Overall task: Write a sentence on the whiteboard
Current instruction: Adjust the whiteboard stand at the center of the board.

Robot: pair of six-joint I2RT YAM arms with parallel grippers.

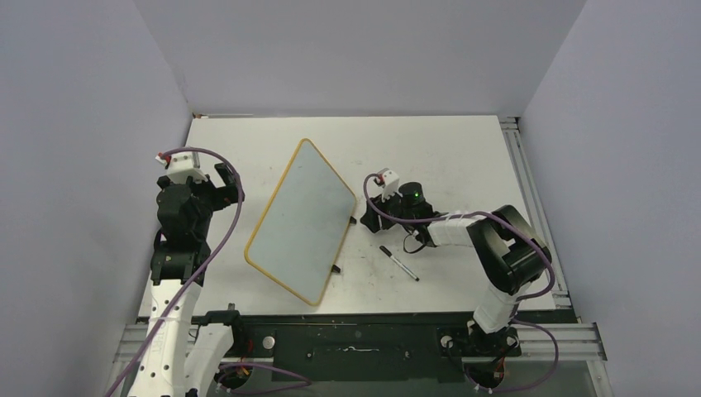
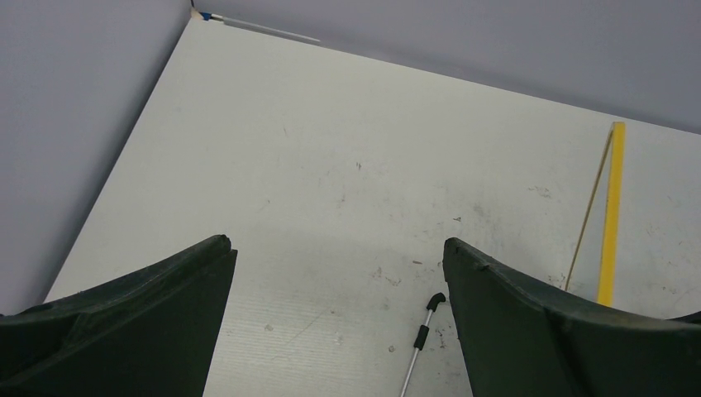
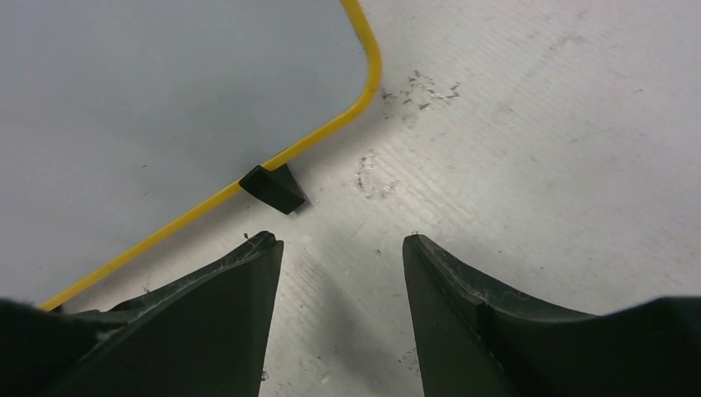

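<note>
The whiteboard stands tilted in the middle of the table, pale and glossy in a thin yellow frame. Its face shows no writing, so the sentence is not written yet. My right gripper is open and empty, low over the tabletop just right of the board's black clip foot. In the top view the right gripper sits beside the board's right edge. My left gripper is wide open and empty, left of the board, which that view sees edge-on. From above, the left gripper hangs apart from the board.
A black marker lies on the table in front of the right gripper, near the board's second clip foot. A thin silver rod with a black tip shows by the left gripper's right finger. Grey walls enclose the table on three sides.
</note>
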